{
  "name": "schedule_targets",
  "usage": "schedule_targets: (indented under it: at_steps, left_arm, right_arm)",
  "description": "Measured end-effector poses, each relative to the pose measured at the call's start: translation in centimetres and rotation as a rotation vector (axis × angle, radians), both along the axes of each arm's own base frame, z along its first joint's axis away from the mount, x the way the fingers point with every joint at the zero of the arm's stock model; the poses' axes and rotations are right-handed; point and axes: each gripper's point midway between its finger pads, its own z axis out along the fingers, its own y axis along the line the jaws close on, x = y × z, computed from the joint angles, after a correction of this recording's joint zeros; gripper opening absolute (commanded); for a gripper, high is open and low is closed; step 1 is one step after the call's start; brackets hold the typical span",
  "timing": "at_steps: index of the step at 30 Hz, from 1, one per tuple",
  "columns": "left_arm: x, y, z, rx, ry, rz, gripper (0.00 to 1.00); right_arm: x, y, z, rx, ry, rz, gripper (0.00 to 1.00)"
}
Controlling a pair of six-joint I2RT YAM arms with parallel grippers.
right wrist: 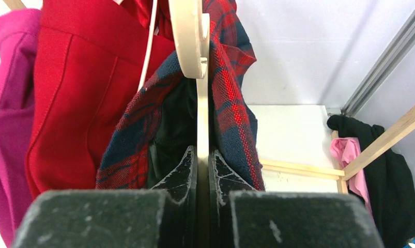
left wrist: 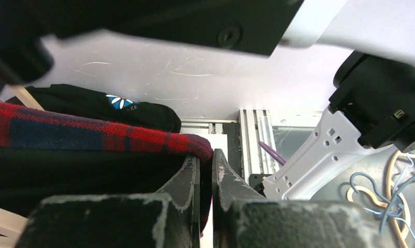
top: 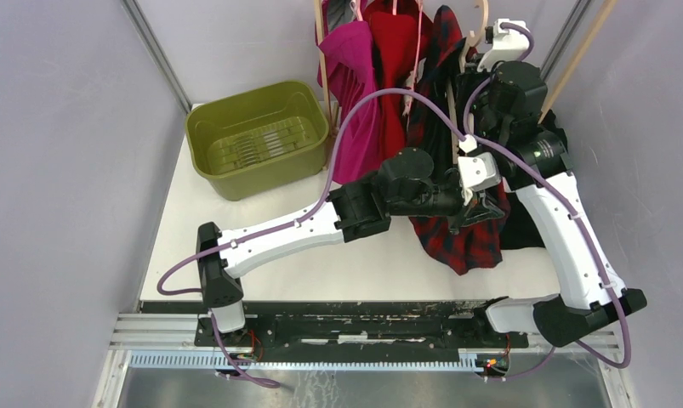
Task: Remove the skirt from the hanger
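Note:
The red and navy plaid skirt hangs from a pale wooden hanger held up by my right gripper, and its lower part drapes onto the table. My left gripper is shut on a fold of the skirt's edge, with cloth pinched between the fingers. My right gripper is up near the rack, shut on the flat lower part of the hanger. There the skirt hangs on both sides of the fingers.
An olive green basin stands at the back left. A magenta garment and a red garment hang left of the skirt. Black clothes lie under the right arm. Wooden rack poles stand at the right.

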Motion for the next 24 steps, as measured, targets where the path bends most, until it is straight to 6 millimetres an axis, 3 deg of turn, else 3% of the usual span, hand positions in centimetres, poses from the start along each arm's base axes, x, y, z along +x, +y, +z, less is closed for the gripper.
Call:
schedule_targets:
  at_steps: [5,12,14,20,24]
  left_arm:
    - [0.0,0.0,-1.8,0.037,-0.026,0.019,0.03]
    - [0.8,1.0,-9.3,0.162,-0.044,0.068,0.03]
    - [1.3,1.2,-10.6,0.191,-0.054,0.086,0.03]
    - [2.3,1.7,-10.7,0.227,-0.129,0.121,0.03]
    - [4.1,2.0,-8.6,0.231,-0.229,0.192,0.03]
  right_arm:
    - [-1.4,-0.7,2.1,0.013,-0.035,-0.008,0.01]
    - [-6.7,-2.8,4.6,0.037,-0.063,-0.013,0.01]
    - [-8.2,-3.4,5.0,0.045,-0.067,-0.014,0.01]
    - [-10.5,-4.3,6.0,0.069,-0.096,-0.015,0.01]
    - [-11.1,-4.5,6.1,0.083,-0.096,-0.015,0.01]
